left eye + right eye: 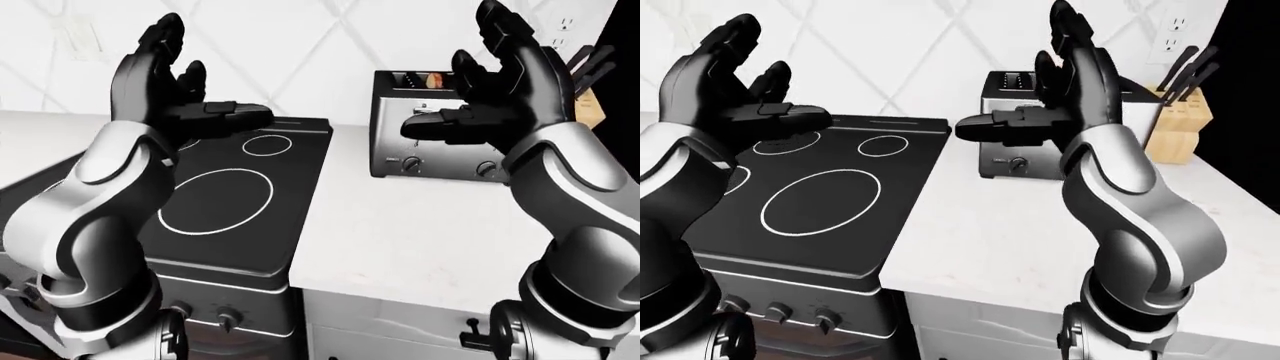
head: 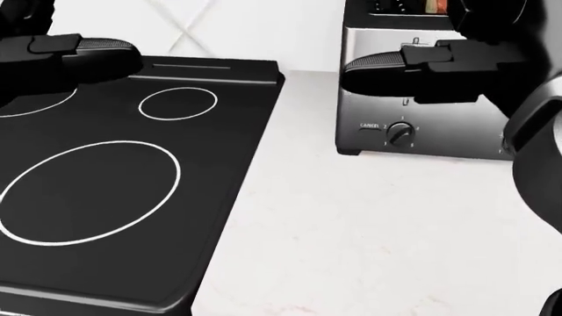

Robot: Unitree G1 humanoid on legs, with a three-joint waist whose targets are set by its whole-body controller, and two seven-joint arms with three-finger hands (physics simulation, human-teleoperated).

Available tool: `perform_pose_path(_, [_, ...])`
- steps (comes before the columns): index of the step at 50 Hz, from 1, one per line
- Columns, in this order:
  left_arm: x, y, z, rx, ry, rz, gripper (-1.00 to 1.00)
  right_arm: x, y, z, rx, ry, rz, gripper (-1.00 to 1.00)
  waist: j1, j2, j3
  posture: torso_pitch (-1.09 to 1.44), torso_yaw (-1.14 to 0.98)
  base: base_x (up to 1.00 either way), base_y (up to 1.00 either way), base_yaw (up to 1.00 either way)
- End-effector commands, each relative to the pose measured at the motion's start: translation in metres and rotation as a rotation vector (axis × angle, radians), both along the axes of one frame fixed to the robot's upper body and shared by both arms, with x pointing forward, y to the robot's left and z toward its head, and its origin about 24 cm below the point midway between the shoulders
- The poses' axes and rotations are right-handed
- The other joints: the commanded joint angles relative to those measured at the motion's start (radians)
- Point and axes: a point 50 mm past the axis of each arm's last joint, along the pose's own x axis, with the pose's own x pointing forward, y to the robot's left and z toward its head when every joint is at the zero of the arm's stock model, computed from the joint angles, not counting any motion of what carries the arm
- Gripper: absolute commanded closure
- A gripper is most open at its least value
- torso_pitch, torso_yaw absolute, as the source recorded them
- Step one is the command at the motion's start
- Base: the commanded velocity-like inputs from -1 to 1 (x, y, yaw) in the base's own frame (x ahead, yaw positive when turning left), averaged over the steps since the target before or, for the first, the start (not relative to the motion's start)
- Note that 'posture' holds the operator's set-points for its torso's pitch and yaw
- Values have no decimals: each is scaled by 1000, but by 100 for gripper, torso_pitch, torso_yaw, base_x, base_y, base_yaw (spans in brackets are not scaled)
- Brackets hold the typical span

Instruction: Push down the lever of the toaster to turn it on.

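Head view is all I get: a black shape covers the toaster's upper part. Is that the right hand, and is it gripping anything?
Observer: Yes, that is the right hand. The left-eye view shows it held up before the toaster, fingers spread upward, holding nothing.
Operator: And the left hand?
Observer: The left hand is likewise open and empty, held up over the stove.
Operator: Anything to the toaster's right?
Observer: A wooden knife block stands just right of it in the right-eye view.
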Motion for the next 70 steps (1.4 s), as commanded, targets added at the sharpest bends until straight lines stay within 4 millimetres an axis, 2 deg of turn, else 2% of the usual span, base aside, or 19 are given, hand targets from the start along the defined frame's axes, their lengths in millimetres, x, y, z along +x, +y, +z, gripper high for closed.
perform_pose_path(1, [-5, 0, 16, -6, -84, 1, -100, -4, -1, 12, 6, -68, -3, -100, 1, 0, -13, -41, 0, 0, 0, 0])
perform_pose_path(13, [-5, 0, 15, 1, -77, -1, -100, -4, -1, 12, 5, -68, -4, -100, 6, -3, -56, -50, 0, 0, 0, 0])
perform_pose_path(19, [-5, 0, 15, 0, -84, 1, -100, 0, -1, 7, 5, -58, -6, -100, 6, -5, -68, -50, 0, 0, 0, 0])
perform_pose_path(25, [-5, -1, 16, -3, -88, -1, -100, 2, 1, 6, -13, -52, -10, -100, 7, -5, -69, -50, 0, 0, 0, 0])
perform_pose_path(36, [-5, -1, 15, -3, -89, 0, -100, 25, 6, 1, -61, -14, -22, -100, 0, 1, -69, -50, 0, 0, 0, 0])
perform_pose_path(52, [-6, -1, 16, -8, -91, 0, -100, 52, 18, -26, -96, 60, 5, -100, 2, 9, -73, -50, 0, 0, 0, 0])
perform_pose_path(70, [-6, 1, 16, -10, -95, 4, -100, 59, 16, -51, -119, 114, -17, -100, 7, 10, -77, -50, 0, 0, 0, 0])
